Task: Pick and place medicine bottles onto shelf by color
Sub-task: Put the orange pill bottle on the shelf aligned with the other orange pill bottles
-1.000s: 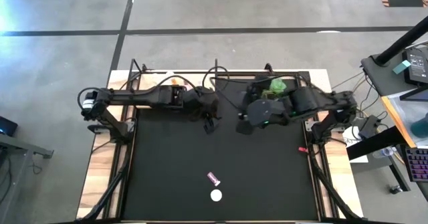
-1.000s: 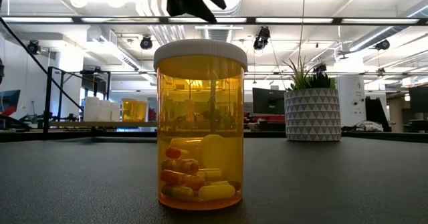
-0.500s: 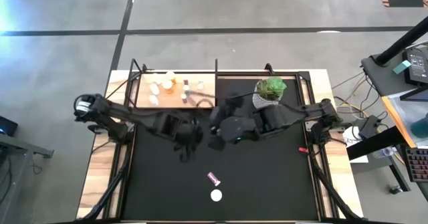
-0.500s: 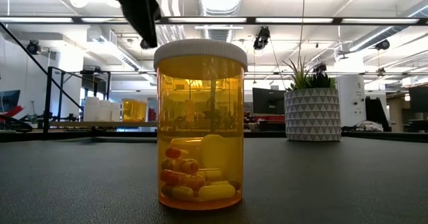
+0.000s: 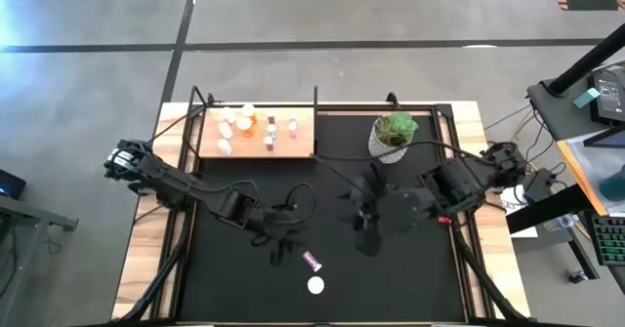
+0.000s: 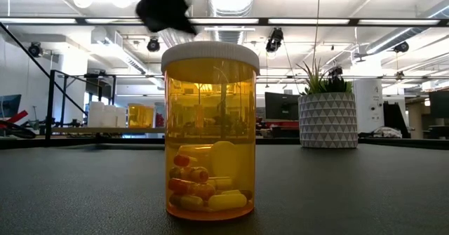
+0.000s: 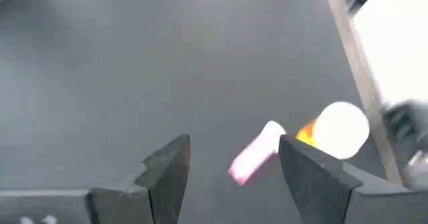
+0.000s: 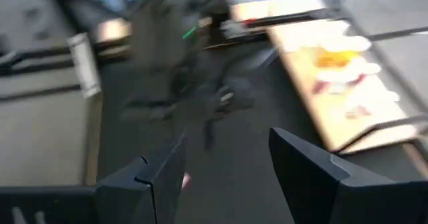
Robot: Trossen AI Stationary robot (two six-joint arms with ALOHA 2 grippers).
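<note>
Left gripper (image 5: 281,252), fingers spread, hangs lower centre beside a pink bottle (image 5: 312,261) and an amber bottle (image 5: 315,286); right gripper (image 5: 363,220), also spread, centre; shelf (image 5: 298,142) upper left.

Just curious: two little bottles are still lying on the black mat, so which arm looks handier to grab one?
Probably the left: its open left gripper hangs beside the pink lying bottle, nearer than the right gripper.

A grey concrete floor (image 5: 98,73) crossed by dark tape lines (image 5: 293,46) surrounds the black-matted tabletop (image 5: 410,278). In the low view, long ceiling strip lights (image 6: 351,21) and exposed ducts hang over an open office with dark monitors (image 6: 280,105) and white walls.
</note>
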